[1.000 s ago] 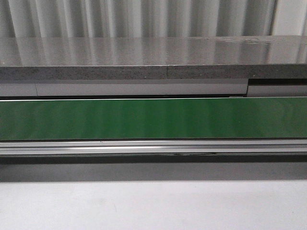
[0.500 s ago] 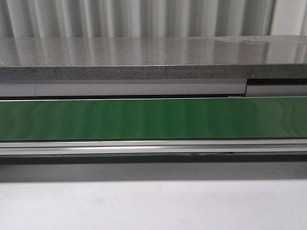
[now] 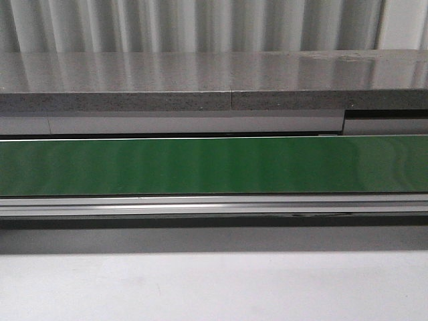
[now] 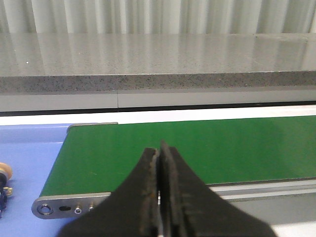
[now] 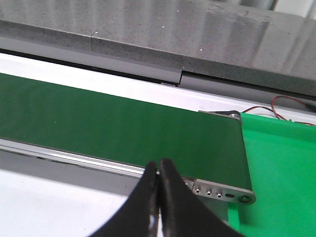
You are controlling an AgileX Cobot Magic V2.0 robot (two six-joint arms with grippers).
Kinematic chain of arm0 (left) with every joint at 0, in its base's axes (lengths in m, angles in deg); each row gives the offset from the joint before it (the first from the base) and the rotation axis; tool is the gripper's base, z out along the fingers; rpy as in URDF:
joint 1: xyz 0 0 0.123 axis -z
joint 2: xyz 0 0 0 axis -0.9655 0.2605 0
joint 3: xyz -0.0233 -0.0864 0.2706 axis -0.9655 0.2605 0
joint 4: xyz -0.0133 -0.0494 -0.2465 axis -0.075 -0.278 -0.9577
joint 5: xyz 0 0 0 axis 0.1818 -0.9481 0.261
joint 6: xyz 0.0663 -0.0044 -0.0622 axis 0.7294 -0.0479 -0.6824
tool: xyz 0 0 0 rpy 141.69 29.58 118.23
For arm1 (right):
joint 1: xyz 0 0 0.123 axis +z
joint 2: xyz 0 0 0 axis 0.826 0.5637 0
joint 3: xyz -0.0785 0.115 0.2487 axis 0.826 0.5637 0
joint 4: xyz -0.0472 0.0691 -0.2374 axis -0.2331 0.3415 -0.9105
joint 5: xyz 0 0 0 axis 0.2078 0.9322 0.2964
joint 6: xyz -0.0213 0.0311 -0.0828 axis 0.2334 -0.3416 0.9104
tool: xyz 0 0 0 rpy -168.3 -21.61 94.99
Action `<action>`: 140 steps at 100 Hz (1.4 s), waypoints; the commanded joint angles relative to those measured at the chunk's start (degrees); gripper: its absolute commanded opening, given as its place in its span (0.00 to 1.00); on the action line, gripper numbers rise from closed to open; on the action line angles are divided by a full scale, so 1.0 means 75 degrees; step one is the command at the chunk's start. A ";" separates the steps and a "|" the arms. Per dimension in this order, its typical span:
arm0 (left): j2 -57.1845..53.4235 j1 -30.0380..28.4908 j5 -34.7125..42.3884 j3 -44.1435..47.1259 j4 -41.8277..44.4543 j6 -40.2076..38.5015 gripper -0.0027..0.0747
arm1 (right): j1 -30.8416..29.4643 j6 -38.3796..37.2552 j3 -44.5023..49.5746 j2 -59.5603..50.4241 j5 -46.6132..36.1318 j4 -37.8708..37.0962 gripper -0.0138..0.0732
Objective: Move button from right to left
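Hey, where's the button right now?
Only a sliver of what may be the button shows, at the edge of the left wrist view on the blue surface beyond the green belt's end; the other views miss it.

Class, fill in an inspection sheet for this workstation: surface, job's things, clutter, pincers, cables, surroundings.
Surface: green belt bare along its visible length; white table in front.
Job's things: a small yellow and blue object at the frame edge on the blue surface, possibly the button; too cut off to confirm.
Clutter: nothing seen.
Pincers: left pincer shut, empty; right pincer shut, empty.
Cables: red and black wires behind the green tray.
Surroundings: grey stone ledge, corrugated wall.
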 commanded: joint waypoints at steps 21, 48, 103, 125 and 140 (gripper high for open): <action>-0.0274 0.0027 0.0642 0.0192 -0.0045 0.0000 0.01 | 0.0017 0.0059 -0.0191 0.0108 -0.0607 0.0050 0.08; -0.0274 0.0027 0.0642 0.0192 -0.0045 0.0000 0.01 | 0.0017 0.0059 -0.0105 0.0108 -0.0827 0.0050 0.08; -0.0274 0.0027 0.0642 0.0192 -0.0045 0.0000 0.01 | -0.0018 -0.3045 0.2935 0.0051 -0.5524 -0.1712 0.08; -0.0260 0.0027 0.0642 0.0192 -0.0045 0.0000 0.01 | -0.0037 -0.3045 0.2961 -0.0642 -0.4863 -0.1712 0.08; -0.0260 0.0027 0.0642 0.0192 -0.0045 0.0000 0.01 | -0.0037 -0.3045 0.2961 -0.0654 -0.4828 -0.1712 0.08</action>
